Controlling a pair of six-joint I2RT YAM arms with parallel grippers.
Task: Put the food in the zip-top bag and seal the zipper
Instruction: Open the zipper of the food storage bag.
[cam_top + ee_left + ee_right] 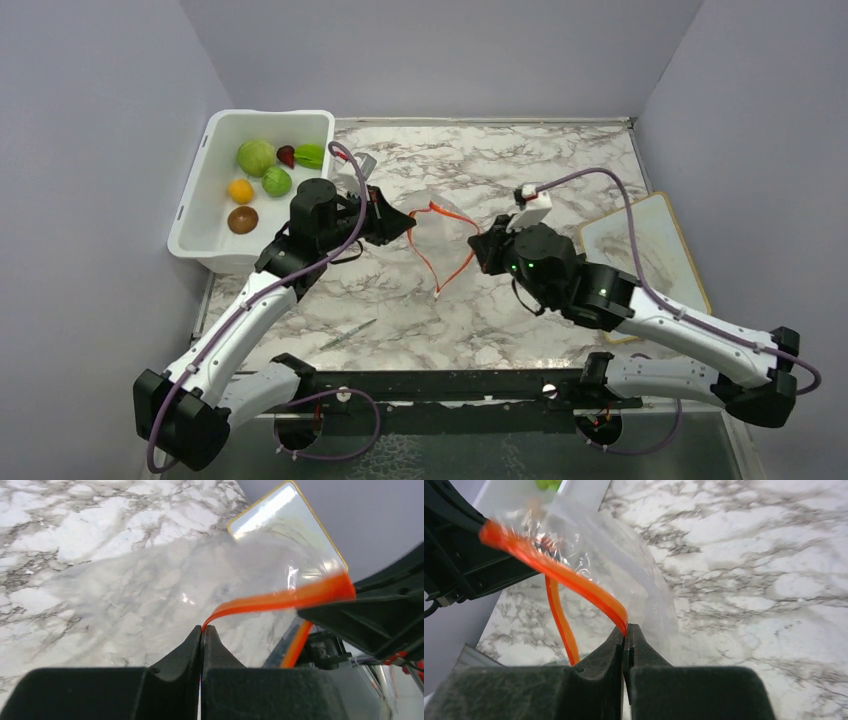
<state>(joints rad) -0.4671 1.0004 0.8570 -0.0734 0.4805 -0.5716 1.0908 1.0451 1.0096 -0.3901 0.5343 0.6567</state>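
Note:
The clear zip-top bag (447, 197) hangs between my two grippers above the marble table, its mouth pulled open. Its orange-red zipper (446, 211) runs across the top, and the other strip sags in a loop towards the table. My left gripper (410, 226) is shut on the strip's left end (260, 601). My right gripper (476, 240) is shut on its right end (574, 582). The fingertips meet on the strip in both wrist views (203, 628) (626, 630). The food lies in the white tub (196, 190): cabbage ball (256, 156), green fruit (276, 181), orange (240, 190), brown (242, 219) and dark red (286, 155) pieces.
A flat board with a yellow rim (645, 250) lies at the right, partly under my right arm. A small thin grey tool (350, 333) lies on the marble near the front. Grey walls close in the left, back and right.

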